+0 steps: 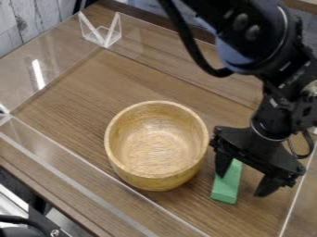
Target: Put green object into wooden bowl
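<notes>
This looks like a robotics lab or test bench, not a home. A black robot arm (254, 56) with thick cables stands over a wood-grain table (136, 79). Clear acrylic walls (50, 56) enclose the work surface like a small pen, and a clear plastic bracket (100, 30) holds them at the far corner. On the table there are only test props: a wooden bowl (156, 143) and a green object (229, 182).
</notes>
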Controlling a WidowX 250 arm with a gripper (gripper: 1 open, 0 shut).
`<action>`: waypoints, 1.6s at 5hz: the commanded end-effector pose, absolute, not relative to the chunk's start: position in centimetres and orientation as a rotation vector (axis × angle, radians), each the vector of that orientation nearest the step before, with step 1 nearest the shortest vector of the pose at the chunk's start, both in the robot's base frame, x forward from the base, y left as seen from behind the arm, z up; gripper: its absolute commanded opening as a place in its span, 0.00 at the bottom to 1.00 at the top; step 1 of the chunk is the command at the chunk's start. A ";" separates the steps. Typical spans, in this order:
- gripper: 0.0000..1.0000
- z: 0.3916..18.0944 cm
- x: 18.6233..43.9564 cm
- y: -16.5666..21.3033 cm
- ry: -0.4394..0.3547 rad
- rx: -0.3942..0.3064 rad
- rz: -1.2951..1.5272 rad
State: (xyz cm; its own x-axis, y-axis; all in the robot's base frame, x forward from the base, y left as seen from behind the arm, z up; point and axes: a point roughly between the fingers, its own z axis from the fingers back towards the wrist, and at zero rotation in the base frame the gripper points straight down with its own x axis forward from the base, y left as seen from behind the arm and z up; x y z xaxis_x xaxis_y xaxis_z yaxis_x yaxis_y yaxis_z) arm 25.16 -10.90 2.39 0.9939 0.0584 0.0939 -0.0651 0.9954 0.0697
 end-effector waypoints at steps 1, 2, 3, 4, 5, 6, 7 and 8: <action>1.00 1.6 25.2 -9.2 -0.074 0.091 0.113; 1.00 1.2 25.2 -8.4 -0.061 0.105 0.141; 1.00 1.8 25.0 -7.8 -0.052 0.108 0.178; 0.00 2.1 25.0 -7.3 -0.051 0.110 0.195; 0.00 2.4 24.9 -8.8 -0.045 0.113 0.245; 0.00 2.5 24.8 -10.5 -0.042 0.112 0.293; 0.00 2.7 24.1 -11.0 -0.049 0.115 0.326; 0.00 3.0 23.7 -11.0 -0.049 0.121 0.354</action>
